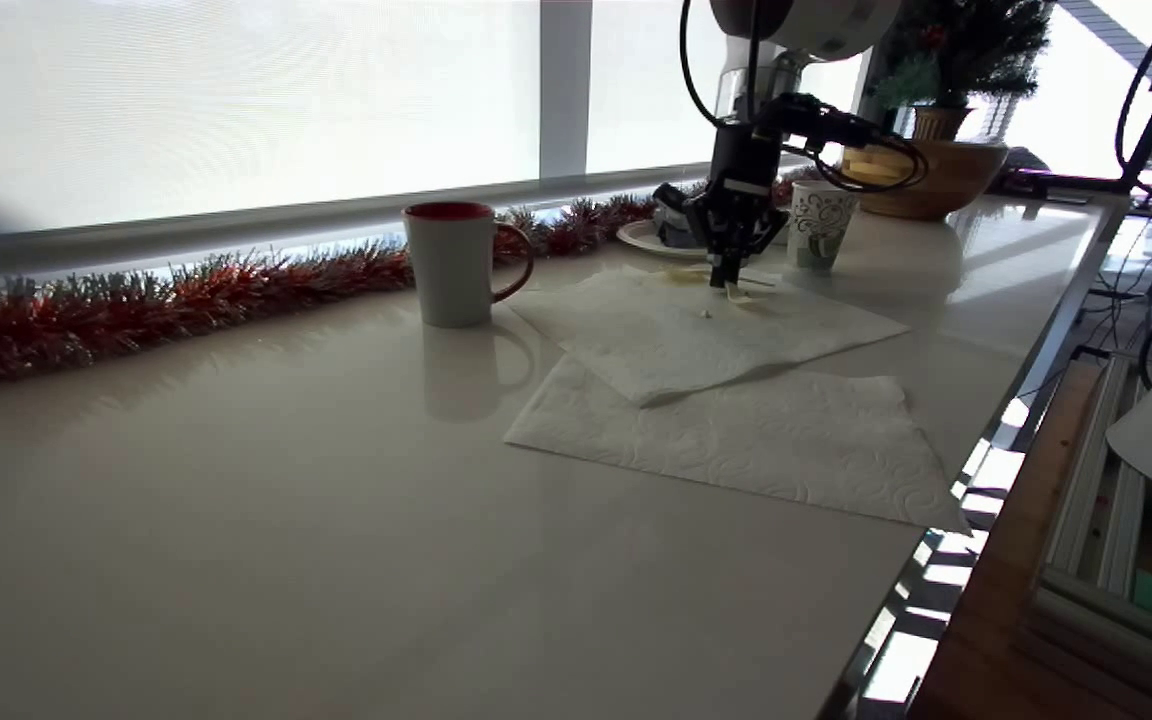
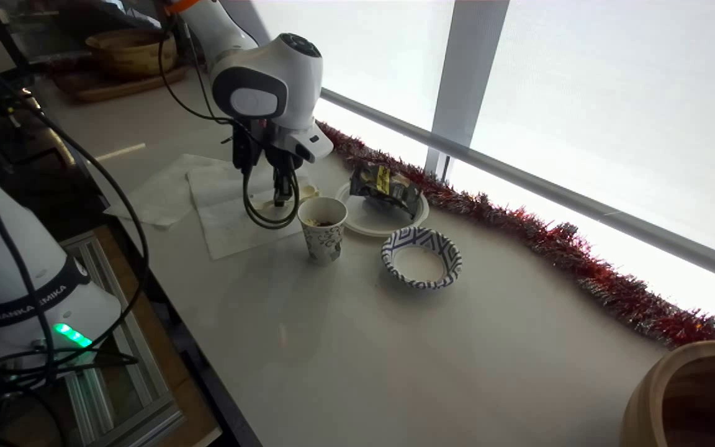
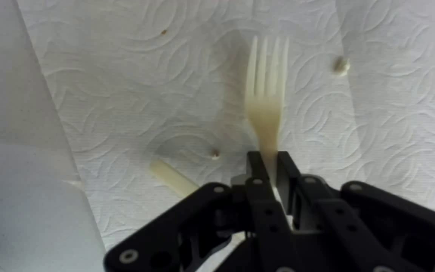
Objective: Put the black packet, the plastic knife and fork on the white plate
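Jaws pinch the fork (image 3: 266, 109), its lower part mostly hidden between them. Wrist view: pale strip (image 3: 173, 177) to its left on paper towel (image 3: 127, 102), cut off by the jaws, utensil type unclear. In an exterior view, black packet (image 2: 388, 187) sits on white plate (image 2: 367, 221).

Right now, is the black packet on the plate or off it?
On. In both exterior views, the black packet sits on the white plate, with bare plate showing beside it.
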### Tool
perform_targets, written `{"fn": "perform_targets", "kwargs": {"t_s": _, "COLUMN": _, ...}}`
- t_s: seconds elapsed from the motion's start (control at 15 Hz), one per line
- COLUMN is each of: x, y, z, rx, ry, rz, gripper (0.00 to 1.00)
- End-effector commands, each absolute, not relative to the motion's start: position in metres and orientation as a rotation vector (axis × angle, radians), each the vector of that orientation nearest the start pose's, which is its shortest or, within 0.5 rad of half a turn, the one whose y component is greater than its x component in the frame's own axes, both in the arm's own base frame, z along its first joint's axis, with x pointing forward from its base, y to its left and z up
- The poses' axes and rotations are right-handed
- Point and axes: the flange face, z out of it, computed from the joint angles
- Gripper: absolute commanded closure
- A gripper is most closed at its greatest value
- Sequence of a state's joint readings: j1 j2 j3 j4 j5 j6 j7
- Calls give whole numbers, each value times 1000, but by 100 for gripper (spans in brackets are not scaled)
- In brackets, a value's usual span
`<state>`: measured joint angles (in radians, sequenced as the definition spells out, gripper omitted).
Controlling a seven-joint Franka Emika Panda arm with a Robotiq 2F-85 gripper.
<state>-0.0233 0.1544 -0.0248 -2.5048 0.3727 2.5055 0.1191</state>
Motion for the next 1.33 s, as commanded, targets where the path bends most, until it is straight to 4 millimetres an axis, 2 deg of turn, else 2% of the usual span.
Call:
{"fn": "perform_targets", "kwargs": {"t_s": 0.0, "x": 441, "y": -28, "z": 246, "rx": -2808, "ry": 701, "rz": 157, "gripper": 97}}
{"fn": "perform_targets", "kwargs": {"t_s": 0.2, "x": 440, "y": -29, "z": 268, "rx": -2725, "ry": 684, "rz": 189, "gripper": 97}}
{"fn": "perform_targets", "kwargs": {"t_s": 0.53, "x": 435, "y": -37, "z": 282, "rx": -2692, "ry": 726, "rz": 224, "gripper": 97}}
{"fn": "perform_targets", "kwargs": {"t_s": 0.73, "x": 436, "y": -53, "z": 287, "rx": -2673, "ry": 794, "rz": 212, "gripper": 97}}
{"fn": "perform_targets", "kwargs": {"t_s": 1.07, "x": 438, "y": -91, "z": 284, "rx": -2616, "ry": 911, "rz": 224, "gripper": 97}}
{"fn": "perform_targets", "kwargs": {"t_s": 1.27, "x": 442, "y": -103, "z": 281, "rx": -2610, "ry": 940, "rz": 219, "gripper": 97}}
